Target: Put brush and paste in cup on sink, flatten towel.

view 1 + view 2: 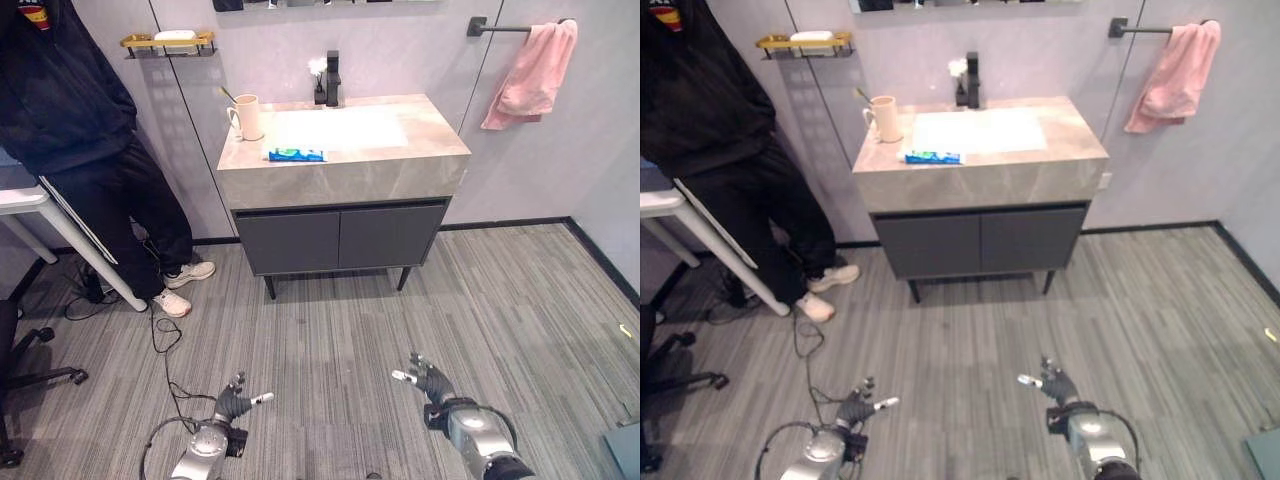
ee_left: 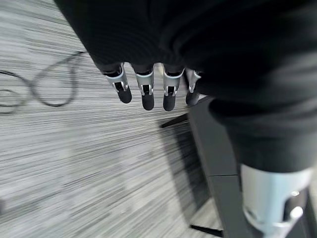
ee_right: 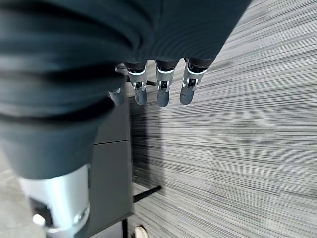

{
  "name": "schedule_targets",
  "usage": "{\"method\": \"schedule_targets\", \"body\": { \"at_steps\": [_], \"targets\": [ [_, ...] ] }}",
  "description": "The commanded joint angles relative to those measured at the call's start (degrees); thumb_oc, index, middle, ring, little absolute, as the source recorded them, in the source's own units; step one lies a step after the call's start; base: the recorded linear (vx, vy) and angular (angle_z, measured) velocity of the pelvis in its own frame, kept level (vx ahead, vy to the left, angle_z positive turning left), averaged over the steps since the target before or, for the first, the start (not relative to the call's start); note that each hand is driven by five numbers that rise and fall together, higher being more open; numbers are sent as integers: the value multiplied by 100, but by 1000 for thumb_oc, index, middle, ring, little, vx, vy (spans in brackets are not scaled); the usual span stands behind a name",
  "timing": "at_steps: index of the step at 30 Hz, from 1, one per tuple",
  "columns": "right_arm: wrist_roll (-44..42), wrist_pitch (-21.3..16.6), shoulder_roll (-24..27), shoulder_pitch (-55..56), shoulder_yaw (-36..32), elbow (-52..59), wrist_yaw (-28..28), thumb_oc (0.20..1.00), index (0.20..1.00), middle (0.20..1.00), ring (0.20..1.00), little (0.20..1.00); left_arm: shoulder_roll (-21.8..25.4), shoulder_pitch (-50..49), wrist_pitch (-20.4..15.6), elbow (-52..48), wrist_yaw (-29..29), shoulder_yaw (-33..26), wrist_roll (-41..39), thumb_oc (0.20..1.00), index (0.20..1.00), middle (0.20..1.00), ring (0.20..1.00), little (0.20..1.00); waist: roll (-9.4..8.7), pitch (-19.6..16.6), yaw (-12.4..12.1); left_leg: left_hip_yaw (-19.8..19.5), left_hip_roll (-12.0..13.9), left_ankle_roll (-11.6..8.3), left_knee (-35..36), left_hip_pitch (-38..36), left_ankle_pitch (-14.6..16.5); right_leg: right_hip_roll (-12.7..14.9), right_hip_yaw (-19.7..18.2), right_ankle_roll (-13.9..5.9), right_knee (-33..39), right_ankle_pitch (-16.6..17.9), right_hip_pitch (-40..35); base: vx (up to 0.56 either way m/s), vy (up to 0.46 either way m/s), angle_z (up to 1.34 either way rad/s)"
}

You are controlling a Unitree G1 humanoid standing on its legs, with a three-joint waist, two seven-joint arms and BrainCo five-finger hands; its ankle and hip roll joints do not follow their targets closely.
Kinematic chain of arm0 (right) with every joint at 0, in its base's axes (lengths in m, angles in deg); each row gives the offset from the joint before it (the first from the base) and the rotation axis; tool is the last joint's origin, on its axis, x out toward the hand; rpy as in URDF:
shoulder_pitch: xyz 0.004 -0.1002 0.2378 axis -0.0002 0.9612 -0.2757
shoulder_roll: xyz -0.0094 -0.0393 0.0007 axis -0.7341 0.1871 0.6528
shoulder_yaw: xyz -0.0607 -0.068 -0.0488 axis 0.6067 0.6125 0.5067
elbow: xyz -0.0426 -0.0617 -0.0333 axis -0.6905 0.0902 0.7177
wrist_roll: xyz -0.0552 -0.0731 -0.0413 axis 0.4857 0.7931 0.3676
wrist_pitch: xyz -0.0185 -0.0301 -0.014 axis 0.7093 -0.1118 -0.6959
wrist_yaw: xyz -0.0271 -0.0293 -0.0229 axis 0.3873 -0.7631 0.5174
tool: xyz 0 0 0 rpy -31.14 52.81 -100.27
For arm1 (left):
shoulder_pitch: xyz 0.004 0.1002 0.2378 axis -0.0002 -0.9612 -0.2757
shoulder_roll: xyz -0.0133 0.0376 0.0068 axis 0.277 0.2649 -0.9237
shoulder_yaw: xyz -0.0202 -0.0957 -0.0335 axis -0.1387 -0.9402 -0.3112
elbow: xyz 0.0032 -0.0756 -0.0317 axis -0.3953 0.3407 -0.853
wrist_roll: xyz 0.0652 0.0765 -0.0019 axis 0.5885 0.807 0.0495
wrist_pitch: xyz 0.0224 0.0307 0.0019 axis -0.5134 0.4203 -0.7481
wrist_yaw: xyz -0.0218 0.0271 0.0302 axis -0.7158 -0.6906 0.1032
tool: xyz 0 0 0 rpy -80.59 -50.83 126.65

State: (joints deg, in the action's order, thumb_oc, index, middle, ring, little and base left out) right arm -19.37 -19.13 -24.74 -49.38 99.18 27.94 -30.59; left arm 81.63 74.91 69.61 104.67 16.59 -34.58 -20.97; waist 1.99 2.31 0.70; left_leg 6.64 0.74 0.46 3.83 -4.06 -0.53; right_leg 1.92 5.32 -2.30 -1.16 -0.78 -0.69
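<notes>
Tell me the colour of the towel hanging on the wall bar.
Pink; the towel shows best in the left eye view.

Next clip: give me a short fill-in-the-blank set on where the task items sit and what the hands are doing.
1. The toothpaste tube lies flat on the counter, in front of the ____.
2. The cup stands at the counter's back ____ corner.
3. The pink towel hangs bunched on the wall ____.
4. The left hand and right hand hold ____.

Missing words: basin; left; bar; nothing
</notes>
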Motion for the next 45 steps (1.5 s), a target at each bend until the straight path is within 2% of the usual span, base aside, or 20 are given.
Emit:
{"method": "schedule_targets", "body": {
  "at_steps": [1,5,9,11,15,21,27,30,32,34,36,37,38,39,40,41,43,45],
  "targets": [
    [-3,-181,31,-164,137,151,-57,1000,1000,1000,1000,1000,291,355,-204,110,182,-99,62,1000,1000,1000,1000,1000,-433,28,-64,-124,-54,-201,-587,300,122,418,-165,-503,-320,217,82,-88,-23,1],
    [11,-239,103,-304,179,487,-151,1000,1000,1000,1000,1000,358,669,-214,-94,336,60,219,1000,1000,1000,1000,1000,-467,517,10,-259,14,-314,-1886,1111,494,390,-46,-433,-1612,-165,823,-228,-46,7],
    [59,-302,84,-335,177,487,-296,1000,1000,1000,1000,1000,369,820,-181,16,481,153,482,1000,1000,1000,1000,1000,-478,616,62,-308,116,-269,-2907,1603,979,457,40,-369,-2675,-616,1260,-84,-23,24],
    [44,-314,-13,-372,227,308,-362,1000,1000,1000,1000,1000,382,891,-126,149,580,286,851,1000,1000,1000,1000,1000,-496,624,64,-317,111,-224,-3047,1625,1087,474,38,-355,-2788,-670,1273,-9,-2,5],
    [-187,-343,-156,-350,287,-85,-301,1000,1000,1000,1000,1000,453,842,-172,119,579,544,1300,1000,1000,1000,1000,1000,-495,596,60,-284,5,-134,-2791,1386,1058,487,-33,-416,-2495,-513,1102,55,74,-5],
    [-321,-336,-237,-397,321,-395,-255,1000,1000,1000,1000,1000,568,679,-263,-129,501,609,1364,1000,1000,1000,1000,1000,-427,580,-2,-174,-189,-18,-2288,1108,895,515,-232,-500,-1948,-288,911,49,105,-1],
    [-261,-289,-262,-462,357,-484,-228,1000,1000,1000,1000,1000,654,551,-314,-334,463,572,1395,1000,1000,1000,1000,1000,-392,600,-76,-89,-360,81,-2052,970,875,620,-427,-561,-1804,-156,869,37,143,-10],
    [-172,-256,-307,-458,419,-476,-216,1000,1000,1000,1000,1000,649,459,-322,-319,506,477,1369,1000,1000,1000,1000,1000,-412,605,-105,-14,-418,156,-1855,776,875,703,-516,-647,-1988,278,974,68,129,-11],
    [-100,-229,-325,-460,484,-359,-213,1000,1000,1000,1000,1000,673,373,-315,-357,518,437,1356,1000,1000,1000,1000,1000,-386,665,-120,113,-413,202,-1605,599,786,851,-364,-714,-2364,800,1199,31,154,-24],
    [-45,-186,-311,-442,536,-182,-167,1000,1000,1000,1000,1000,754,259,-303,-552,463,383,1383,1000,1000,1000,1000,1000,-327,695,-139,181,-378,228,-1360,435,739,954,-139,-703,-2559,829,1365,61,142,-51],
    [111,-143,-218,-407,643,136,-77,1000,1000,1000,1000,1000,824,148,-293,-578,363,366,1430,1000,1000,1000,1000,1000,-345,663,-79,154,-432,242,-1139,297,708,746,-108,-684,-2471,738,1496,133,107,-51],
    [131,-148,-177,-410,659,242,-63,1000,1000,1000,1000,1000,831,141,-290,-583,349,322,1398,1000,1000,1000,1000,1000,-357,666,-60,158,-463,248,-1095,286,703,662,-102,-664,-2360,697,1574,194,53,-45],
    [185,-156,-59,-468,707,410,-58,1000,1000,1000,1000,1000,808,169,-296,-503,342,225,1282,1000,1000,1000,1000,1000,-411,681,6,167,-528,239,-874,186,735,643,30,-675,-1609,719,1843,233,19,-39],
    [189,-167,-29,-489,705,437,-79,1000,1000,1000,1000,1000,794,209,-292,-446,345,232,1269,1000,1000,1000,1000,1000,-432,685,37,128,-557,219,-823,139,760,658,23,-702,-1256,796,1888,379,-50,-11],
    [207,-184,48,-470,685,520,-90,1000,1000,1000,1000,1000,770,300,-283,-352,341,229,1251,1000,1000,1000,1000,1000,-506,728,143,26,-650,168,-795,10,855,685,-213,-795,-529,1092,1985,393,-79,11],
    [241,-180,56,-451,683,523,-86,1000,1000,1000,1000,1000,740,335,-286,-302,327,235,1244,1000,1000,1000,1000,1000,-487,756,179,-33,-638,142,-793,-65,918,710,-311,-835,-226,1254,2045,412,-87,34],
    [362,-130,69,-440,706,498,-70,1000,1000,1000,1000,1000,716,392,-281,-301,308,263,1251,1000,1000,1000,1000,1000,-491,795,211,-118,-627,79,-764,-197,1016,771,-305,-909,81,1425,2106,315,-71,43],
    [514,-90,109,-351,726,478,-48,1000,1000,1000,1000,1000,690,435,-275,-215,268,369,1329,1000,1000,1000,1000,1000,-489,734,283,-334,-602,6,-633,-442,1058,690,-452,-903,105,1430,2061,339,-89,41]
  ]
}}
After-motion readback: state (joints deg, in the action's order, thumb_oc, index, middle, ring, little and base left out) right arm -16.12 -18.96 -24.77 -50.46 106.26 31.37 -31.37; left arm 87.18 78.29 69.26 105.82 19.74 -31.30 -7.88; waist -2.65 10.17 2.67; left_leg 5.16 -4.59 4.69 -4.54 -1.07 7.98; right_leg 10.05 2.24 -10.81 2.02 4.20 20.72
